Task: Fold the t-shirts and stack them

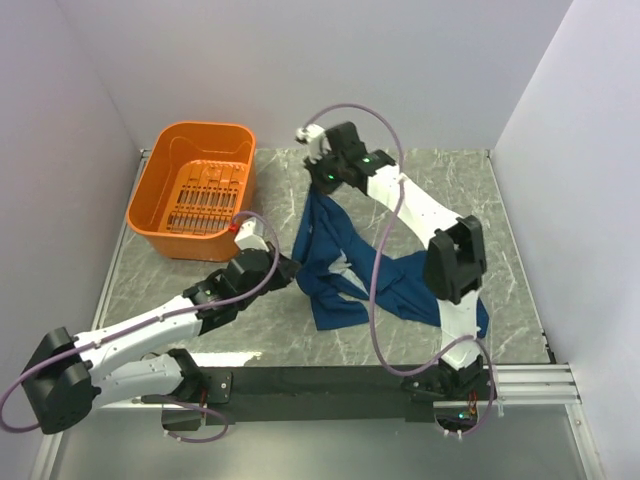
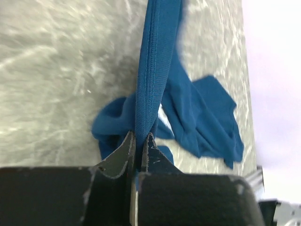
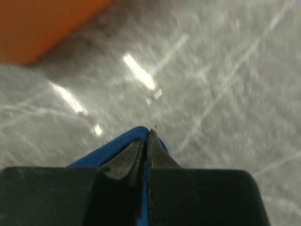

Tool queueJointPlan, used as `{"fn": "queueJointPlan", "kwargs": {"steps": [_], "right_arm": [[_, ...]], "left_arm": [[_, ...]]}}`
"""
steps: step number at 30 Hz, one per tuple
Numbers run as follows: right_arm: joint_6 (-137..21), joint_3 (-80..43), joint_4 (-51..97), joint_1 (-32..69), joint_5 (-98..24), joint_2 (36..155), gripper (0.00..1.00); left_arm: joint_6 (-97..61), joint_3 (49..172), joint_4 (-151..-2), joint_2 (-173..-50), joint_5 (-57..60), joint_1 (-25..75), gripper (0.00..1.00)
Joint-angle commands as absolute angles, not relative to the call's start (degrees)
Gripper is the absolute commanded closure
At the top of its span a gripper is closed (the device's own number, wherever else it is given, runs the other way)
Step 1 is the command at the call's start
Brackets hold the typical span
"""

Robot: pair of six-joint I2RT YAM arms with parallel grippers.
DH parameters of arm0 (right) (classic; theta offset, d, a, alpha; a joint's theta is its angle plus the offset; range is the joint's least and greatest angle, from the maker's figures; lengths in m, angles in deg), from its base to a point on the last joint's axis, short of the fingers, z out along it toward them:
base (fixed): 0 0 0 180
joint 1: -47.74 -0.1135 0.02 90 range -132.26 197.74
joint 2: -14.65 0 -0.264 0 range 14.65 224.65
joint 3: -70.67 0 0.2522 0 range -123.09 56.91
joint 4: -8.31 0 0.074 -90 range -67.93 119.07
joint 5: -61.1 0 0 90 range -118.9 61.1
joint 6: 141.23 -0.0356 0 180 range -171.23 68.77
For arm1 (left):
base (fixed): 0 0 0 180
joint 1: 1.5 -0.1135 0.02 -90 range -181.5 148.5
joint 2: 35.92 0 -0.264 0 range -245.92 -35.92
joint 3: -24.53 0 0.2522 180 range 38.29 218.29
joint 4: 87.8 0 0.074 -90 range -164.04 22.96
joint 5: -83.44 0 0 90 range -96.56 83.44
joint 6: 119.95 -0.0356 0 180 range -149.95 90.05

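Observation:
A blue t-shirt [image 1: 340, 262] hangs stretched between both grippers over the marble table, its lower part bunched on the table toward the front right. My left gripper [image 1: 288, 270] is shut on one ribbed edge of the t-shirt [image 2: 155, 70], which runs taut away from the jaws. At the back of the table, my right gripper [image 1: 318, 172] is shut on another ribbed edge of the t-shirt [image 3: 108, 148], which wraps around its fingertips [image 3: 157, 146]. The rest of the cloth [image 2: 207, 117] lies crumpled below. No print shows.
An orange plastic basket [image 1: 160, 215] stands at the back left of the table; its corner [image 3: 42, 28] shows in the right wrist view. The right arm's elbow [image 1: 455, 258] rises over the shirt's right part. White walls close in the table.

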State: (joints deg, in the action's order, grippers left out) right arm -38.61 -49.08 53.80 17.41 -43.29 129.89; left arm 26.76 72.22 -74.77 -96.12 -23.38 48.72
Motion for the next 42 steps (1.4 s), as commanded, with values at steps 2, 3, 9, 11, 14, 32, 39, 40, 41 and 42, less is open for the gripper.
{"fn": "queueJointPlan", "kwargs": {"steps": [2,3,9,11,14,32,39,40,41,42], "right_arm": [[-37.4,-60.3,47.3,15.8,-34.8,134.9,0.95],[-37.9,-62.6,47.6,15.2,-34.3,135.8,0.75],[-38.2,-59.3,49.8,18.4,-34.3,129.3,0.17],[-36.0,-53.3,49.5,23.5,-40.2,120.8,0.15],[-29.6,-40.4,51.8,31.3,-53.8,109.8,0.15],[-11.6,3.6,62.3,59.2,-72.0,83.6,0.2],[-11.1,4.4,63.3,63.7,-75.9,84.7,0.21],[-10.5,4.5,63.8,64.3,-77.2,85.0,0.21],[-10.1,4.5,64.0,64.8,-77.8,85.8,0.22],[-9.8,4.6,64.4,65.7,-78.4,86.3,0.22]], "left_arm": [[29.0,71.9,-65.7,-93.9,-27.2,49.0,0.99],[29.5,71.9,-64.9,-94.1,-27.8,49.0,0.96],[26.3,74.8,-61.0,-92.6,-29.7,48.5,0.26],[22.5,76.5,-61.9,-90.9,-29.3,48.5,0.21],[16.1,78.5,-64.3,-90.0,-26.5,48.4,0.17],[-50.8,116.7,-50.3,-132.1,9.1,48.1,0.19],[-55.1,134.2,-43.5,-150.1,13.4,48.1,0.26],[-54.1,135.6,-43.5,-151.6,13.6,48.2,0.26],[-53.7,136.5,-43.8,-153.8,13.8,48.1,0.27],[-52.9,137.7,-44.6,-154.6,13.9,48.2,0.27]]}}
